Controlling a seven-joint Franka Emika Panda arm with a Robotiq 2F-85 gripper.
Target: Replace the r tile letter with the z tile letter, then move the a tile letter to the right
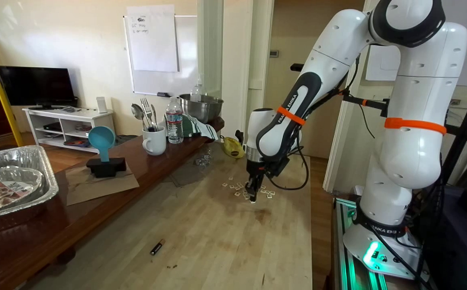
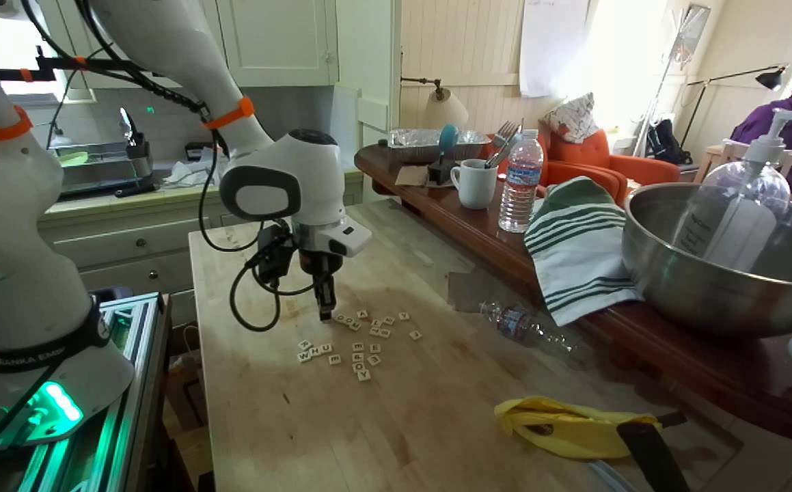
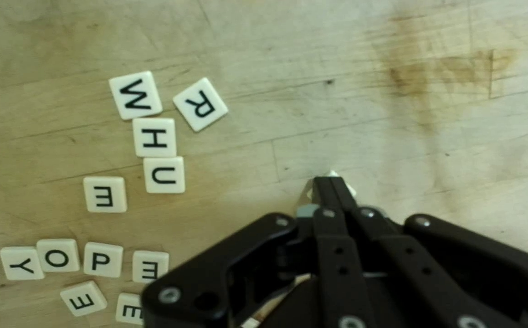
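1. R tile [image 3: 200, 105]: loose beside the W tile [image 3: 135, 94] and H tile [image 3: 154, 137], toward the base-side edge of the table [image 2: 437, 383]; removal looks done.
2. My claw [image 3: 329, 178]: pressed together over a half-hidden tile [image 3: 351, 189], contact unclear.
3. I cannot confirm tile Z placed; tile A's shift probably outstanding.

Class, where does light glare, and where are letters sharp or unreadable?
In an exterior view, the bright patch above the orange armchair is blown out; in both exterior views, the base light glares; in an exterior view, letter tiles are too small to read; in the wrist view, the R tile reads crisply.
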